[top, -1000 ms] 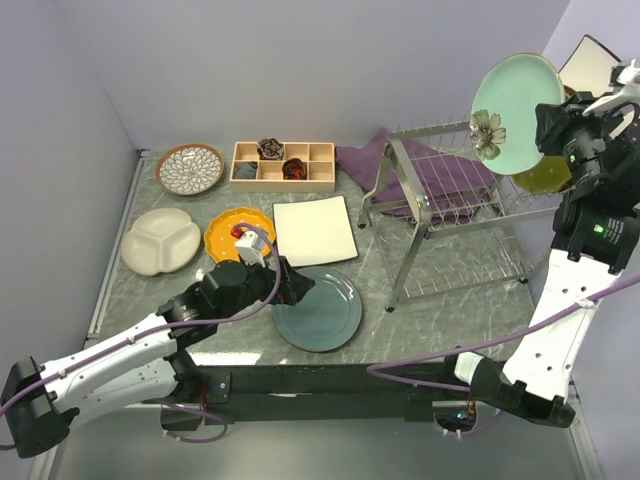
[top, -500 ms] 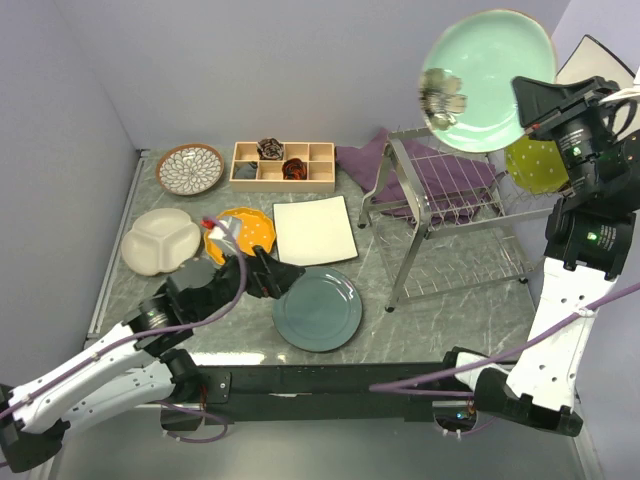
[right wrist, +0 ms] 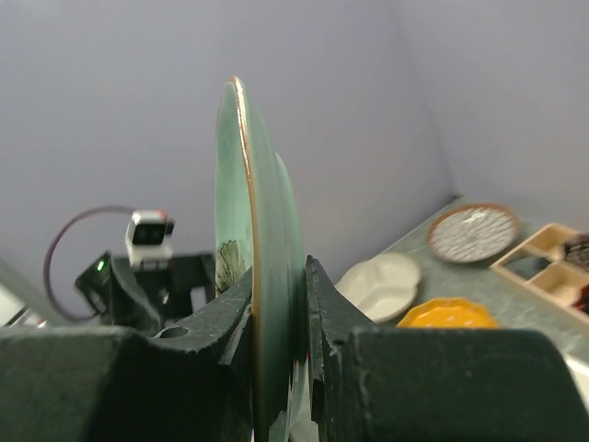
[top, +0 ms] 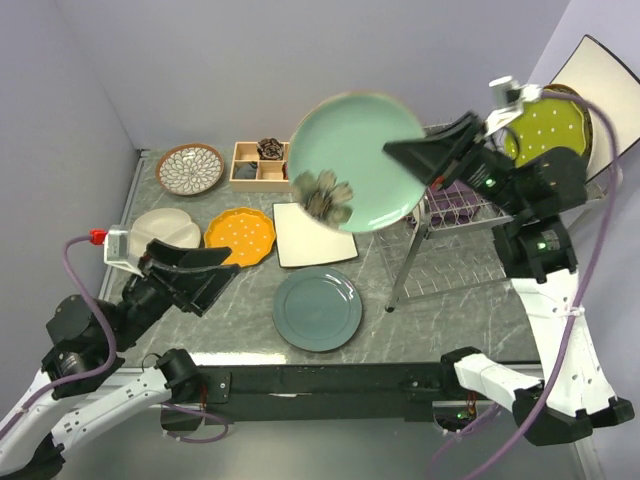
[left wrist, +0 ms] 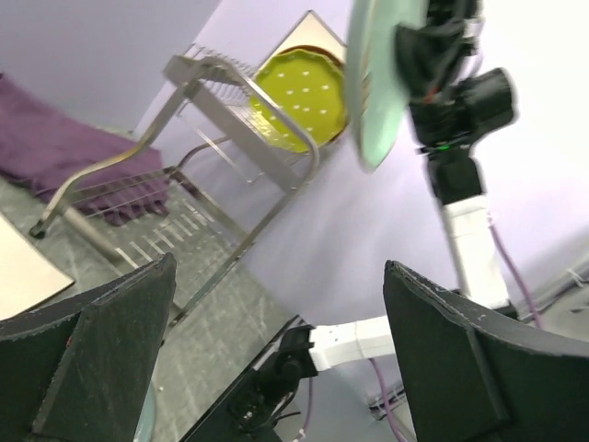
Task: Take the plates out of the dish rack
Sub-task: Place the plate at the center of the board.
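Right gripper pinches green plate by its edge, high, clear left of rack; left gripper spread wide, near-left

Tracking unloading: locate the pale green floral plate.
Top view, centre: the green plate is airborne in the right gripper, over the white square plate, left of the wire rack.

Top view, table centre as dial. Dish rack at 3. 3 plates stand in its far-rt end: dotted plate in front of brown-rimmed plate, then rack square plate. Cloth under rack's far part. Tray at 11, petal plate just L of it. Divided plate at 9, scalloped plate just R of it, then flat square plate. Round plate at 6. Floral plate up in air over centre, edge clamped in rt gripper at plate's 3.
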`<state>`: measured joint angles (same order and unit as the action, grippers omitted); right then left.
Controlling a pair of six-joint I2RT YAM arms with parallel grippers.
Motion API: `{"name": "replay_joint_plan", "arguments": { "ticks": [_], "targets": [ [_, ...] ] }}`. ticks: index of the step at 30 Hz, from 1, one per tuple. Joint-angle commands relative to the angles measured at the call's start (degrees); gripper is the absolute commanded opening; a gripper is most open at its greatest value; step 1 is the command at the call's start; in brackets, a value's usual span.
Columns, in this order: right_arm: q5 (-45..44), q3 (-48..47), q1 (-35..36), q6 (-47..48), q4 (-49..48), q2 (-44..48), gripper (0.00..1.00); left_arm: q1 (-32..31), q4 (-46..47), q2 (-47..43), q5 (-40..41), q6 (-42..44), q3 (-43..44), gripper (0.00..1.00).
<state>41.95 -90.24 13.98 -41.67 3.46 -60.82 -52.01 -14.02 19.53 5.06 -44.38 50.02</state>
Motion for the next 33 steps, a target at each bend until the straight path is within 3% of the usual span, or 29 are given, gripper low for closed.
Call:
{"name": "replay_joint_plan", "arguments": {
  "ticks": [1,10,14,17,23,26,27,28,29,33],
  "targets": [
    [0.8,4.2,7.0,-1.7,-10.5,3.2,0.00,-0.1,5.5,-0.5,-5.7,0.6,-0.9,0.99],
    [-0.6,12.4,19.3,2.2,-10.3,4.0,0.00,-0.2,13.7,6.9,-10.2,0.5,-1.3,0.98],
    [-1.5,14.8,21.9,4.0,-10.0,3.6,0.00,-0.2,16.6,8.5,-9.7,-0.4,-2.3,0.92],
    [-2.2,16.5,22.8,4.9,-10.2,3.9,0.00,-0.2,16.1,9.6,-8.1,-1.7,-3.1,0.78],
    [-5.9,19.1,24.3,7.5,-8.4,3.5,0.00,-0.2,15.3,9.4,-6.3,-5.6,-6.5,0.40],
    [-6.8,20.3,24.3,7.7,-8.1,3.0,0.00,-0.1,14.2,8.4,-5.2,-7.8,-8.6,0.06],
    [-7.1,20.4,24.4,7.9,-7.8,2.8,0.00,-0.1,14.2,8.1,-5.2,-8.4,-9.1,0.01],
    [-7.2,20.7,24.4,8.4,-7.2,2.6,0.00,-0.2,13.4,7.6,-4.0,-9.0,-9.9,0.01],
    [-7.5,20.9,24.4,8.5,-7.0,2.5,0.10,-0.1,11.8,6.8,-3.2,-10.0,-10.3,0.01],
    [-9.2,22.2,24.4,10.0,-6.7,3.2,0.35,-0.1,9.5,4.7,-1.6,-12.4,-12.1,0.01]
  ]
}}
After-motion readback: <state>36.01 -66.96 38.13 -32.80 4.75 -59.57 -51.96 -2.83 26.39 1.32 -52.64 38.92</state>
